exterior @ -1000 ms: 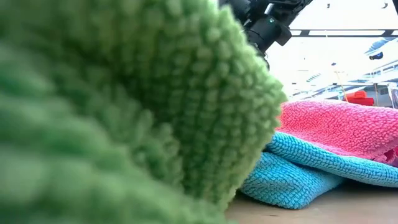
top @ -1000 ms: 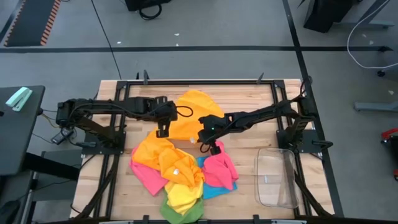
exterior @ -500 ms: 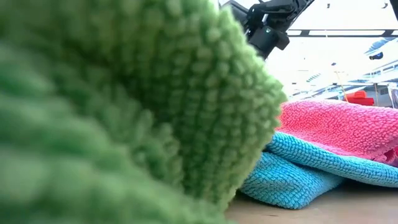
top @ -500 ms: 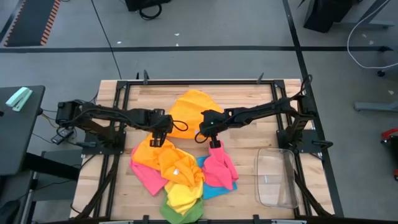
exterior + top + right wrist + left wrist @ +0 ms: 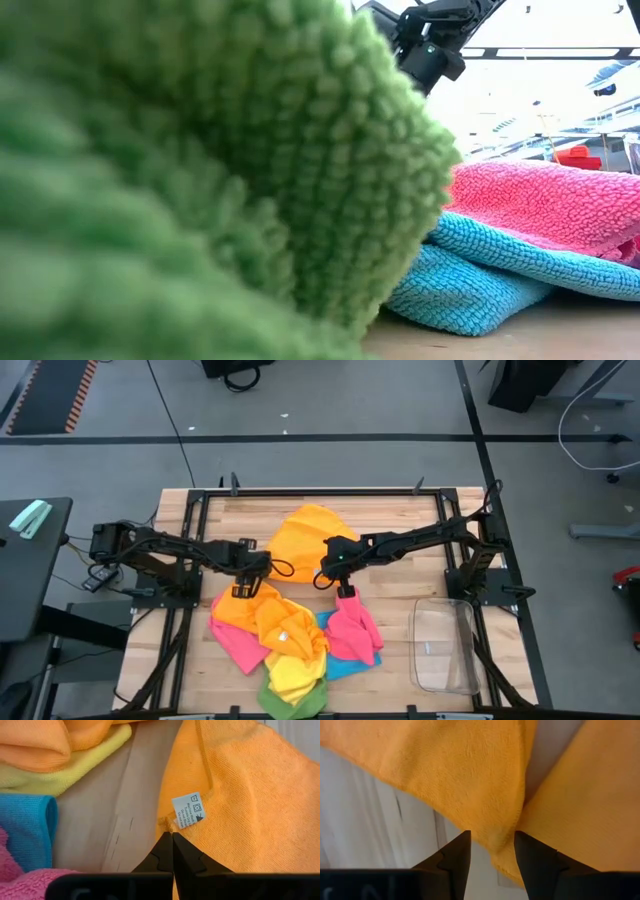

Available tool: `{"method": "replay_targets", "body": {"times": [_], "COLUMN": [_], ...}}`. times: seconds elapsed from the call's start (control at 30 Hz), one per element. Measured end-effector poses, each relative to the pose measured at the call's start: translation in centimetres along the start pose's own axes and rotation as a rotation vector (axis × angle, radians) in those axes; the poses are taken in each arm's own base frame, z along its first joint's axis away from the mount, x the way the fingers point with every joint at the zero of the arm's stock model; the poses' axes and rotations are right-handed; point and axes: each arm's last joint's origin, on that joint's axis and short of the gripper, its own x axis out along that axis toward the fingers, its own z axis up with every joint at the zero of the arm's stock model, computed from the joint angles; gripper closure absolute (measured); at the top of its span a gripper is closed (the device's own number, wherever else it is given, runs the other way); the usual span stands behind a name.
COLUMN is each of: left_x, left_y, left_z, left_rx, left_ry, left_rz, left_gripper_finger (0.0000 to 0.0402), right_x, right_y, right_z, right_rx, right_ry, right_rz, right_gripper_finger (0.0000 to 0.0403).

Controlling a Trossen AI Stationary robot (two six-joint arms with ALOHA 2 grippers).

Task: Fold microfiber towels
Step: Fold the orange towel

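An orange towel (image 5: pixel 305 535) lies spread on the table's far middle, its white label (image 5: pixel 188 810) showing in the right wrist view. Nearer, a heap holds another orange towel (image 5: pixel 250 612), pink (image 5: pixel 355 630), yellow (image 5: pixel 295 672), blue (image 5: pixel 340 665) and green (image 5: pixel 290 702) towels. My left gripper (image 5: pixel 243 588) stands open where the two orange cloths meet, with a fold of orange cloth (image 5: pixel 492 827) just beyond the gap between its fingers. My right gripper (image 5: pixel 322 578) is shut at the spread towel's near edge. My left gripper's open fingers (image 5: pixel 457 852) stand on either side of the orange fold; whether they touch it I cannot tell. My right gripper comes from above, and its shut fingertips (image 5: pixel 165 847) are at the orange towel's edge (image 5: pixel 165 825) beside the label. I cannot tell whether they pinch it, or touch it at all. The towel lies flat on the table.
A clear plastic bin (image 5: pixel 445 645) stands at the near right. Black frame rails (image 5: pixel 320 491) run round the table top. Bare wood (image 5: pixel 400 520) shows at the far right and far left. In the low view the green towel (image 5: pixel 200 180) fills most of the picture.
My left gripper has moved toward the table's near left corner, away from the spread orange towel, and has opened. My right gripper has gone a little toward the far edge, from the pink towel to the orange towel's near edge, staying shut.
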Motion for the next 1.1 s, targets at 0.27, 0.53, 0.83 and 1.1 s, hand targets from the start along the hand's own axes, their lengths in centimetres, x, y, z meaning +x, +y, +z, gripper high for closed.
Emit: {"method": "replay_targets", "body": {"times": [0.27, 0.53, 0.83, 1.1], "left_x": [0.3, 0.3, -0.7, -4.4], "left_y": [-0.1, -0.1, 0.4, 1.6], "left_z": [-0.3, -0.4, 0.4, 1.8], "left_rx": [-0.001, 0.002, 0.028, 0.027], "left_ry": [0.01, 0.013, 0.016, 0.078], "left_rz": [0.015, 0.021, 0.021, -0.018], "left_gripper_finger": [0.0263, 0.0328, 0.0395, 0.0396], "right_x": [0.0, 0.0, 0.0, -0.3], "right_y": [0.1, 0.1, 0.3, 1.3], "right_z": [0.0, 0.0, 0.1, 0.4], "right_rx": [0.0, 0.006, 0.021, -0.003], "right_ry": [0.0, 0.0, -0.02, -0.027], "right_rz": [0.001, 0.002, 0.078, 0.094], "right_gripper_finger": [0.04, 0.04, 0.04, 0.04]}}
